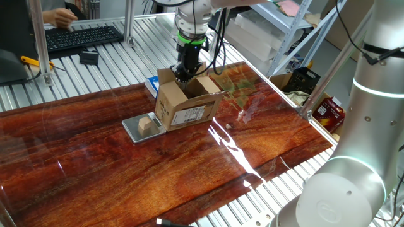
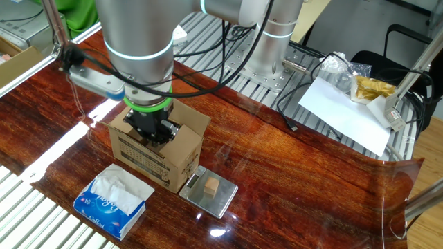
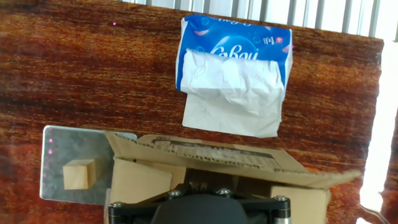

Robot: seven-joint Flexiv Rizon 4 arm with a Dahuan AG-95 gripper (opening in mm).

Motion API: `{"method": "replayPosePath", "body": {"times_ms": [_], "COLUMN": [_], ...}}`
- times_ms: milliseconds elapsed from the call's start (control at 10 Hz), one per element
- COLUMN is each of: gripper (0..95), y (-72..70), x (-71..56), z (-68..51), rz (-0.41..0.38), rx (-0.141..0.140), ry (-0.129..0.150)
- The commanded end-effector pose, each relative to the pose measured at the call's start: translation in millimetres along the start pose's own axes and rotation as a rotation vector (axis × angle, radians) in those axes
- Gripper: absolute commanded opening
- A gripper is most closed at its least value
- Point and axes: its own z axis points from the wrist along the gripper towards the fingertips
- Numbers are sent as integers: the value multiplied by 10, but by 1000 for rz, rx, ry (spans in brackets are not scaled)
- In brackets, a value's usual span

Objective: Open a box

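Filling the bottom of the hand view, the black body of the gripper (image 3: 221, 208) is sitting right over the open top of the box (image 3: 211, 168), its fingertips hidden below the frame edge. In the fixed views the gripper (image 1: 184, 74) is pointing straight down into the carton's mouth, and its jaws are standing fully closed with nothing visibly pinched between them.

The box (image 1: 187, 101) is resting on the wooden table (image 1: 126, 176) directly beneath the gripper, its long flaps already standing up or splaying outward, its short flaps folded inward, the labelled side facing one fixed camera. Just beside the box on one side, a small metal plate (image 2: 208, 193) is carrying a tan wooden cube (image 2: 211, 186); just beyond the box on another side, a blue-and-white tissue packet (image 3: 235, 81) is lying flat, with white tissue spilling from it.

As a judgement, this carton is looking light and probably empty, so it is likely sliding or tipping easily under any sideways push. Corrugated walls are staying fairly stiff, while the flaps are bending freely at their creases and creasing if forced. Pressing each flap outward near its free edge, close to the middle, seems the safest hold; pinching a thin flap edge is also workable.
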Motion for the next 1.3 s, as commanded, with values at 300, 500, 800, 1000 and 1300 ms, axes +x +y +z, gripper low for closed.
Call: {"method": "replayPosePath", "body": {"times_ms": [300,500,800,1000,1300], "gripper": [0,0,0,0,0], "y": [5,5,5,5,5], "x": [-1,-1,-1,-1,-1], "z": [-1,-1,-1,-1,-1], "rz": [-20,-28,-33,-37,-48], "rx": [-18,-21,-18,-16,-11], "ry": [-5,-20,-45,-56,-90]}}
